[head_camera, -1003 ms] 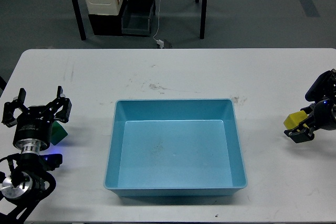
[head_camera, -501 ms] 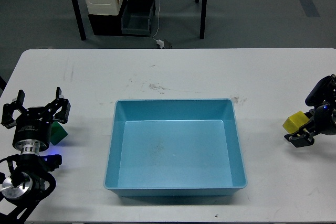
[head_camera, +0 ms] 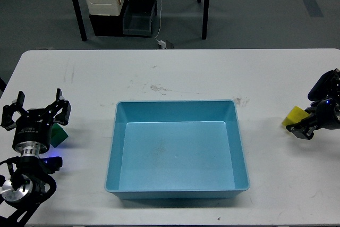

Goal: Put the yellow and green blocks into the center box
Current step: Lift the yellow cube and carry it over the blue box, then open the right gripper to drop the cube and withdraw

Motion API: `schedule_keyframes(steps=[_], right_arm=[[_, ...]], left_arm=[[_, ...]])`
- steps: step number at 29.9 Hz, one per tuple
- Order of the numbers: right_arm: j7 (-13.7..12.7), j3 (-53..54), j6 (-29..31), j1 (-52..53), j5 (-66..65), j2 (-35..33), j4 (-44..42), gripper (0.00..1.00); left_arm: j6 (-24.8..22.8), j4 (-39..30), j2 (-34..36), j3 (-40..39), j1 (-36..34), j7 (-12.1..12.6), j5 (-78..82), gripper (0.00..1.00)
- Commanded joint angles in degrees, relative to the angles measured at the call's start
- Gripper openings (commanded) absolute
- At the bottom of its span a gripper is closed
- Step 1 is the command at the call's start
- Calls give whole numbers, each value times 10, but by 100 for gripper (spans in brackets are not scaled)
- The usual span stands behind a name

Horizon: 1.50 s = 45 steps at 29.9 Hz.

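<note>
the right gripper (head_camera: 302,129) is clamped on the yellow block (head_camera: 294,116), right of the blue tray (head_camera: 177,195). the left gripper (head_camera: 36,111) stands apart over the green block (head_camera: 57,135). best to carry each cube clear over the tray's sloped plastic wall before letting go onto its smooth flat bottom.

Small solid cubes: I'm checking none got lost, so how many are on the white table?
2. The bright yellow cube sits at the right gripper near the table's right edge; the dark green cube is partly hidden behind the left gripper.
</note>
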Motion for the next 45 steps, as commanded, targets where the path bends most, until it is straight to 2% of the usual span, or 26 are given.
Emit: schedule_keyframes(steps=[1, 8, 12, 15, 21, 28, 29, 30, 32, 33, 35, 37, 40, 43, 45], right_arm=[[0, 25, -18, 48, 4, -3, 32, 1], [0, 38, -11, 142, 3, 5, 142, 1], [0, 21, 0, 188, 4, 82, 166, 1], [0, 4, 19, 217, 4, 116, 168, 1], [0, -38, 34, 226, 4, 201, 167, 2], [0, -94, 49, 210, 4, 256, 164, 6], [0, -100, 49, 206, 4, 258, 163, 10], [0, -104, 49, 202, 6, 261, 161, 21], [0, -104, 49, 186, 7, 265, 153, 55], [0, -104, 49, 177, 9, 267, 146, 67], [0, -104, 49, 165, 19, 267, 134, 77], [0, -99, 46, 155, 31, 266, 129, 94], [0, -84, 37, 140, 52, 260, 121, 96], [0, -22, 15, 115, 83, 245, 116, 96], [0, 27, -11, 76, 110, 234, 115, 96]], left_arm=[[0, 0, 0, 0, -1, 0, -1, 100], [-1, 0, 2, -9, -1, 0, -1, 100], [0, -3, 5, -29, 0, 0, -2, 100], [0, -4, 9, -50, 0, 2, -2, 100], [3, -4, 25, -79, -3, 4, -2, 100], [70, -1, 82, -118, -44, 6, -3, 100], [82, -1, 91, -126, -46, 6, -3, 100], [97, -1, 103, -132, -50, 6, -2, 100], [121, -1, 129, -131, -57, 8, -1, 100], [123, 0, 147, -129, -60, 10, 2, 100], [121, 0, 178, -127, -63, 9, 5, 100], [121, 0, 206, -127, -69, 9, 28, 100], [120, 1, 224, -127, -91, 4, 144, 100], [117, 2, 229, -134, -100, -12, 326, 100], [112, 1, 235, -137, -108, -14, 437, 100]])
